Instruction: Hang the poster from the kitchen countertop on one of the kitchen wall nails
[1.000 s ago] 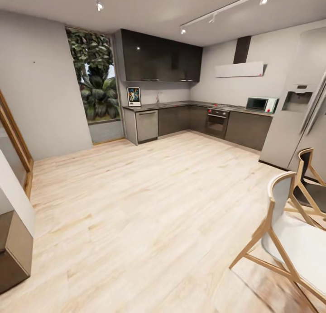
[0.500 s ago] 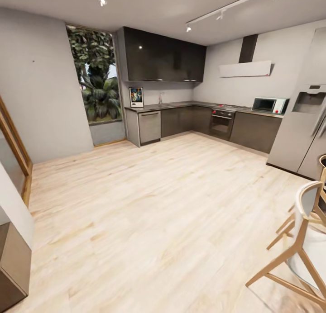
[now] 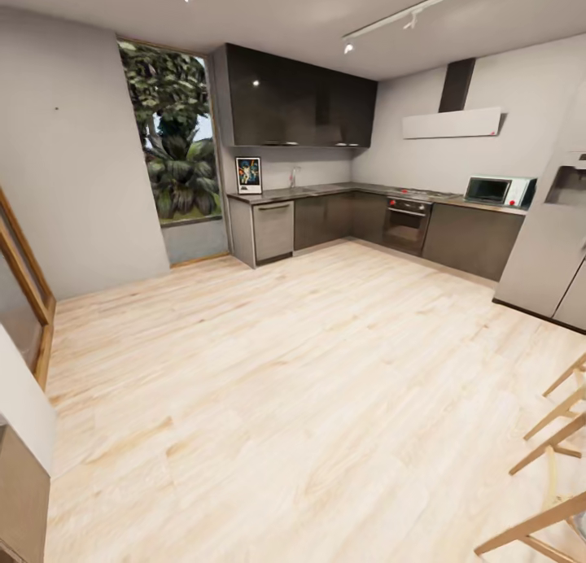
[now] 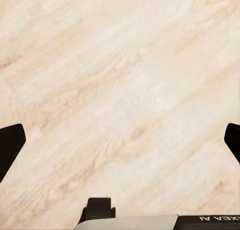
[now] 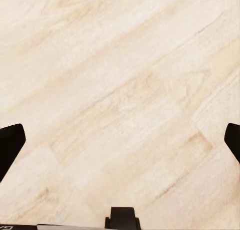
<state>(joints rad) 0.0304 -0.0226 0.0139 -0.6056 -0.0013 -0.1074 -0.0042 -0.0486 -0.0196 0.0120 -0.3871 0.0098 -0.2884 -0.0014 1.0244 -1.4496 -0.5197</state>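
Your left claw (image 4: 120, 140) is hanging wide apart, its two dark fingertips (image 4: 10, 147) showing at opposite edges of the left wrist view with nothing between them, and it is looking down at the pale wooden floor (image 4: 120, 80). Your right claw (image 5: 120, 145) is doing the same: fingers spread far apart, gripping nothing, facing bare floor planks.

Looking outward through the head view, the floor is stretching away toward the kitchen at the far end of the room. The poster (image 3: 248, 175) is standing upright at the left end of the kitchen tabletop (image 3: 325, 190), leaning against the wall just beside the tall window (image 3: 171, 132) with the green plants behind it. It is sitting under the dark upper cabinets (image 3: 297, 98) and above the grey dishwasher front (image 3: 273, 231). The slim tap (image 3: 291, 176) is rising a little further along the tabletop.

Further right, the oven (image 3: 405, 222) is sitting beneath the hob, the range hood (image 3: 452, 120) is hanging above, and a microwave (image 3: 496, 190) is resting near the fridge (image 3: 553, 246). Wooden chair legs (image 3: 553, 441) are poking in at the lower right.

On the grey wall to the left of the window, a small dark dot (image 3: 56, 108) is showing; you cannot tell from here what it is.
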